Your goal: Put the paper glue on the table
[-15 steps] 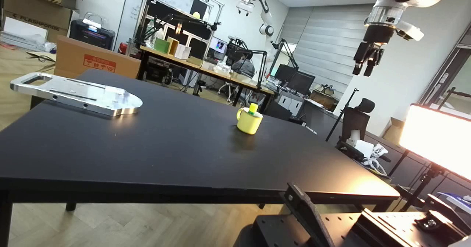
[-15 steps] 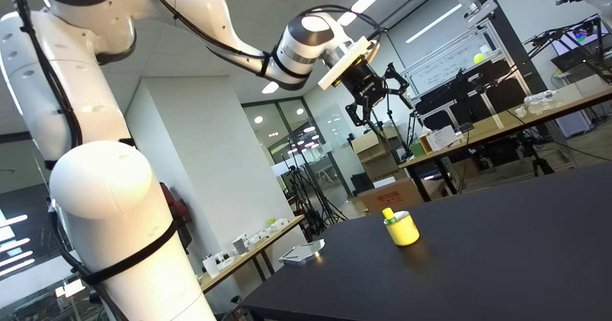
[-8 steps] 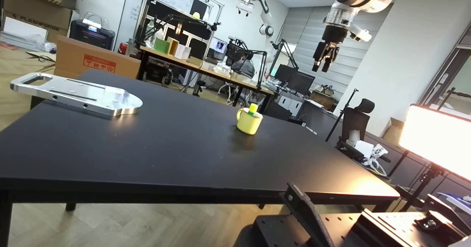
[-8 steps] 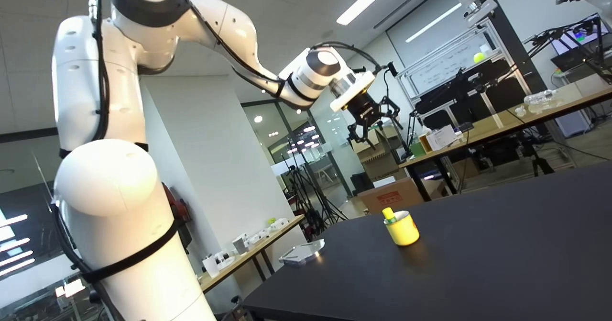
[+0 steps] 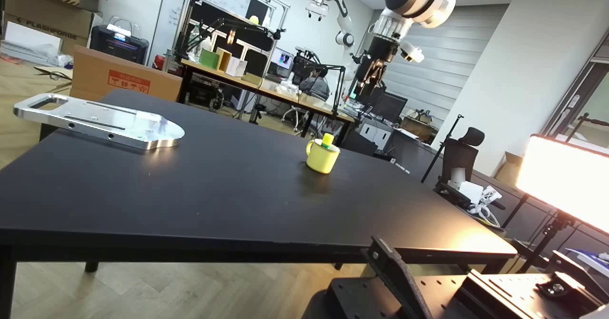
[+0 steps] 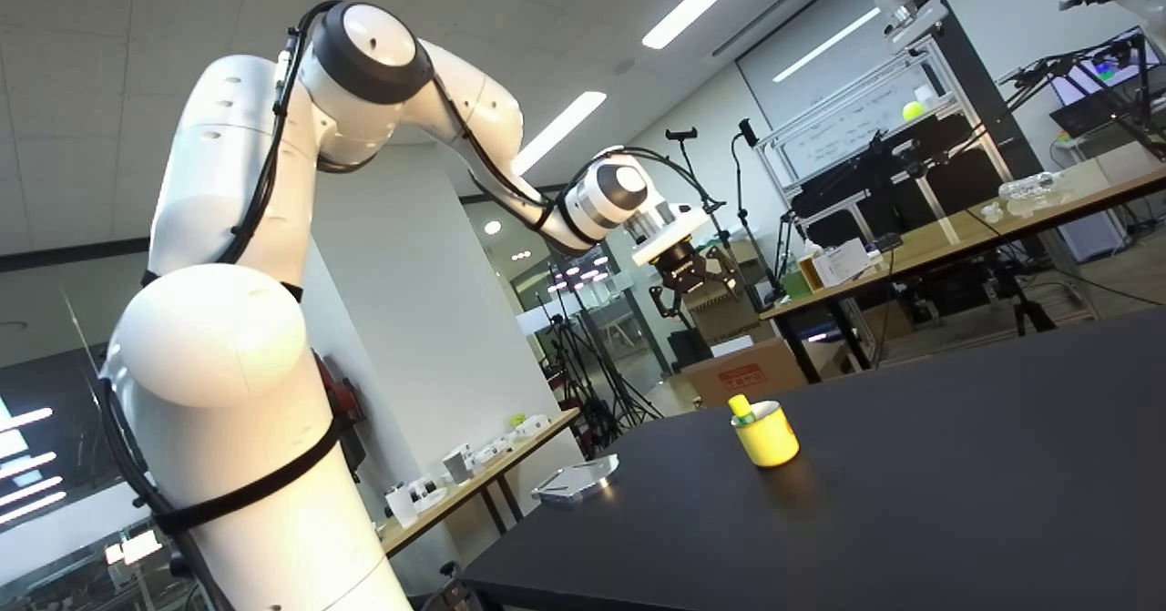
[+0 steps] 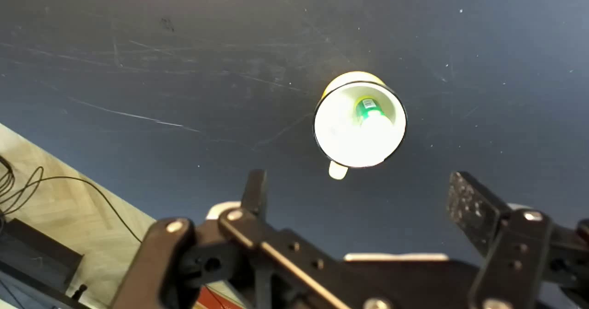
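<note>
The paper glue, a small green stick with a yellow cap, leans inside a yellow mug. It shows in both exterior views (image 5: 327, 140) (image 6: 740, 406) and inside the mug in the wrist view (image 7: 369, 107). The mug (image 5: 323, 158) (image 6: 770, 438) (image 7: 327, 125) stands upright on the black table (image 5: 214, 205) (image 6: 911, 520) (image 7: 193, 88). Its handle is at the lower left of its rim in the wrist view. My gripper (image 5: 365, 90) (image 6: 703, 306) (image 7: 358, 177) is open and empty, well above the table. The mug lies ahead of the wide gap between its fingers (image 7: 476, 207).
A silver metal plate (image 5: 104, 119) (image 6: 576, 482) lies at a table end. A lit lamp panel (image 5: 566, 181) and a black metal bracket (image 5: 395, 281) stand near the table. A cardboard box (image 5: 123, 76) stands behind it. The wrist view shows a table edge and a floor cable (image 7: 99, 191).
The arm has moved and lowered the gripper, leftward in an exterior view, towards the mug's side of the table. The gripper stays empty. The mug and glue have not moved.
</note>
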`<state>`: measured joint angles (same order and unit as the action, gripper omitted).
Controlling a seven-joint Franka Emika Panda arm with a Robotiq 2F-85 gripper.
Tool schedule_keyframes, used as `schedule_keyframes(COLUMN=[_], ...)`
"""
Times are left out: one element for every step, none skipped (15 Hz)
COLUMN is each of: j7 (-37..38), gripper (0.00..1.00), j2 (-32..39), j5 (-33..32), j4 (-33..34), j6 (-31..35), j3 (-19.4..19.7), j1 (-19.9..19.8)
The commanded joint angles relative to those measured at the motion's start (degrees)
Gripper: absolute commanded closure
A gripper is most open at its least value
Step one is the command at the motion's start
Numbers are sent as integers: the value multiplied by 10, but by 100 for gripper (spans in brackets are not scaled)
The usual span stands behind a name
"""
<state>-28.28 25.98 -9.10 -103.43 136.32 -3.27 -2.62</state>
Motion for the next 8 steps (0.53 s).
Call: schedule_keyframes(j7=[1,1,1,1,1,1,1,19], gripper=[0,0,0,0,0,0,0,0], j2=[16,32,43,50,53,53,53,63], j5=[-1,-2,-2,-2,-2,-2,-2,-12], j4=[13,26,37,44,48,50,52,54], j6=[-3,-8,-11,-12,-14,-15,-16,3], j3=[-4,-5,-5,-5,-5,-5,-5,2], j1=[-1,0,0,0,0,0,0,9])
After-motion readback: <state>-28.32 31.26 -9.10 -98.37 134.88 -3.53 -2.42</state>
